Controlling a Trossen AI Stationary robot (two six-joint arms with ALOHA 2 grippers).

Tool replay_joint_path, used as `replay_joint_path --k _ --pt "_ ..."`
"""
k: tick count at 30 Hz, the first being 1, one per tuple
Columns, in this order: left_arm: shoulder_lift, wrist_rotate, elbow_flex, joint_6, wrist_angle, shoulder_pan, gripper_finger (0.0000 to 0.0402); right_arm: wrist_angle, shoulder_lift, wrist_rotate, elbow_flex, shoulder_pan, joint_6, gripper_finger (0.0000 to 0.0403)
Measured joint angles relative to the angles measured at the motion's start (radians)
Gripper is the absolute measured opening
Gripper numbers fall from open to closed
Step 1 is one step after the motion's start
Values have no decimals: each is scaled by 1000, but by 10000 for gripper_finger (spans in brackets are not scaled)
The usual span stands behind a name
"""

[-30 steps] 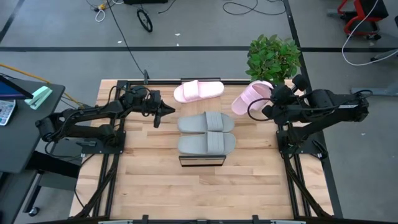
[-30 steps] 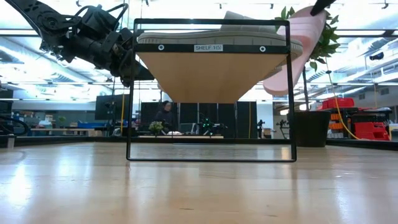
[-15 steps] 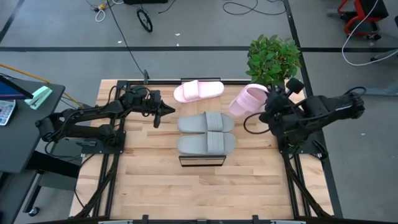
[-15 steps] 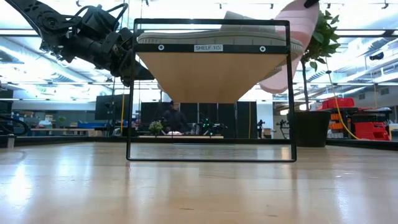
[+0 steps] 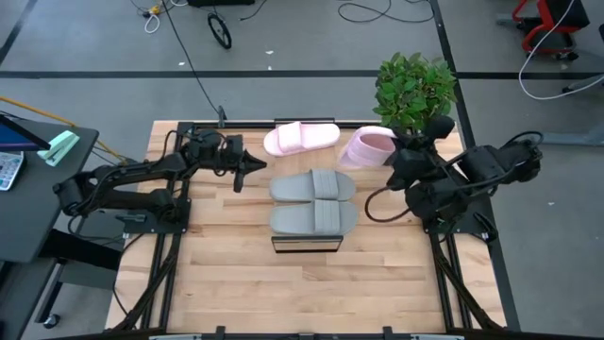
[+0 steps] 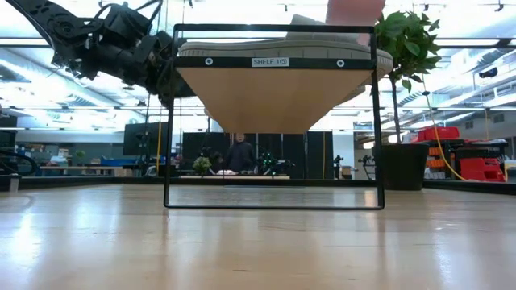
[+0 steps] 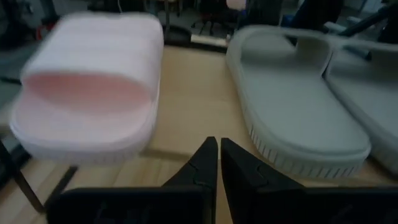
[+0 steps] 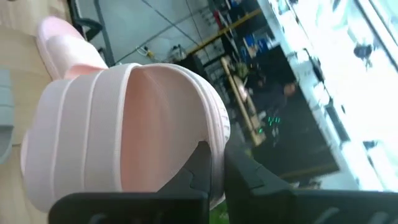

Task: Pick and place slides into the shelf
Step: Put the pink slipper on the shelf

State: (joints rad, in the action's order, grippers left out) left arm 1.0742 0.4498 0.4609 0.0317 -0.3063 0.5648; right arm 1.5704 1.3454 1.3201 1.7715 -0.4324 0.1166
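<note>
Two grey slides lie side by side on the shelf (image 5: 307, 243), one (image 5: 313, 186) farther back than the other (image 5: 314, 217). A pink slide (image 5: 300, 138) lies sole down beyond them and fills the left wrist view (image 7: 90, 93) beside a grey slide (image 7: 298, 106). My right gripper (image 5: 390, 157) is shut on the second pink slide (image 5: 368, 146), held in the air to the right of the shelf's far part; its lower end shows in the low view (image 6: 355, 10). My left gripper (image 5: 247, 168) is shut and hovers left of the grey slides, touching nothing. My right gripper pinches the pink slide between its two fingers at the sole's rim (image 8: 219, 127), beside the ribbed strap (image 8: 87, 149). The fingers come from the table's right side. The slide is lifted clear and tipped on end, its strap facing the shelf.
A potted plant (image 5: 415, 90) stands at the table's far right corner, close behind my right arm, and also shows in the low view (image 6: 407, 40). The shelf's dark frame (image 6: 171, 121) stands mid-table. A person (image 6: 239, 153) moves in the room behind.
My right gripper has moved toward the table's left, nearer the shelf, and has turned. The pink slide it carries has swung with it from a slanting hang to a steeper, end-on pose and has risen in the low view. My left arm has kept still.
</note>
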Motion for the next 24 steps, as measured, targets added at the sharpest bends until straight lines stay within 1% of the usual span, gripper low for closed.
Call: replay_joint_path --k 2,4,9,12,15,19,22,24 --pt "-10 2 18 5 -1 0 25 0 35 1 73 -15 -69 20" --pt "-23 25 53 4 0 0 30 1 71 11 148 -26 -124 20" --pt "-29 117 205 3 19 -4 45 -3 160 51 313 -30 -239 20" --pt "-29 159 308 13 80 -18 54 -14 204 60 375 -29 -309 20" --pt "-29 172 419 56 180 -42 64 -38 237 59 407 -29 -366 20" --pt "-29 151 564 153 351 -77 78 -95 264 57 425 -29 -431 20" --pt "-27 90 644 221 435 -105 89 -204 270 40 425 -29 -512 20" --pt "-27 52 683 246 460 -122 96 -294 272 24 425 -29 -581 20"
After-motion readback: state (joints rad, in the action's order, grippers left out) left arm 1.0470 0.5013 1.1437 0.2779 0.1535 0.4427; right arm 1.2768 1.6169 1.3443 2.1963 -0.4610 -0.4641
